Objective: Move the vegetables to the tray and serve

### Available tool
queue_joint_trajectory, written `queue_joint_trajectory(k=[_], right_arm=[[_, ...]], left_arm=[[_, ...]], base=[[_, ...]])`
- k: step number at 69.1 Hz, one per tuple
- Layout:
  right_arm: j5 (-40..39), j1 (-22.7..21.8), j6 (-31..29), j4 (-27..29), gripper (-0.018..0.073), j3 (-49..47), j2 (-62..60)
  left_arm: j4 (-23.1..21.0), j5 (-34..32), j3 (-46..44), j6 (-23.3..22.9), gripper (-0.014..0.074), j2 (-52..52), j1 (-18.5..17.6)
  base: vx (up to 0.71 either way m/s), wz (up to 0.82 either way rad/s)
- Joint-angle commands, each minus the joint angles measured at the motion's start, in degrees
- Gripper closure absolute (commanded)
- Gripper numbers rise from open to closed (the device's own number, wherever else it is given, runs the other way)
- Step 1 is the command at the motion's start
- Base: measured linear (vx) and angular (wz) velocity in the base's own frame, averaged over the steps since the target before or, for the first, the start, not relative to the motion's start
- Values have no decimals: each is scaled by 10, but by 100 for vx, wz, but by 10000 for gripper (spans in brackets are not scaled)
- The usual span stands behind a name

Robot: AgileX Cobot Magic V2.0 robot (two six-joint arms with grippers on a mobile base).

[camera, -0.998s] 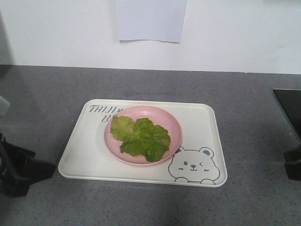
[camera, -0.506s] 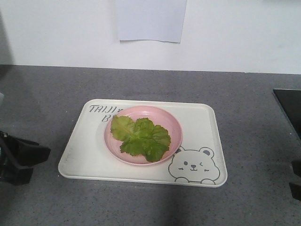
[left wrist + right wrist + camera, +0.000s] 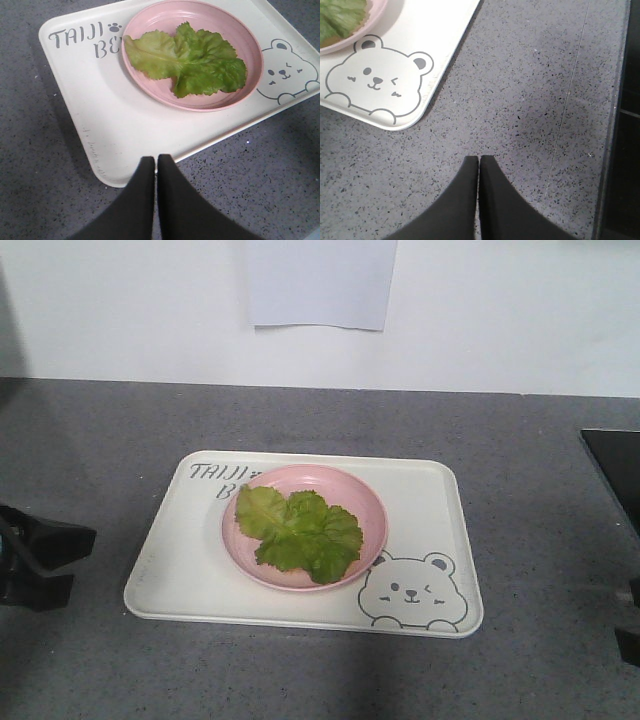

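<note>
Lettuce on the pink plate, plate on the tray, both grippers closed and clear of the load.

The vegetables (image 3: 300,532) lie flat in the pink plate (image 3: 372,502), which rests near the centre of the tray (image 3: 425,510), itself on the grey counter (image 3: 520,440). The leaves look light, limp and easily torn; the tray is probably stiff and light, best taken at its short-end rims. The left gripper (image 3: 156,162), fingers pressed together and empty, hangs over the counter just beside the tray's near corner. The right gripper (image 3: 479,162), likewise closed on nothing, sits over bare counter near the bear-printed corner. In the front view both arms are dark shapes at the frame edges, their pose hard to read.
</note>
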Motion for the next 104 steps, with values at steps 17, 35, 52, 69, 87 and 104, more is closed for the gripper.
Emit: queue_joint_trajectory(k=[17, 35, 52, 69, 87, 104], right_arm=[[-19, 0, -7, -2, 569, -15, -3], [-18, 0, -7, -2, 569, -15, -3], [-18, 0, -7, -2, 569, -15, -3], [-17, 0, -7, -2, 569, -15, -3], [-18, 0, -7, -2, 569, -15, -3], [-14, 0, -7, -2, 569, -15, -3]], left_arm=[[-23, -28, -15, -5, 603, -7, 1], [32, -44, -8, -16, 603, -36, 1], [211, -268, 159, -165, 603, -208, 3], [223, -402, 371, -201, 603, -430, 49], [234, -459, 499, -261, 603, -573, 49], [323, -448, 501, -331, 603, -573, 49]], base=[[0, 0], [0, 0], [0, 0], [0, 0], [0, 0], [0, 0]])
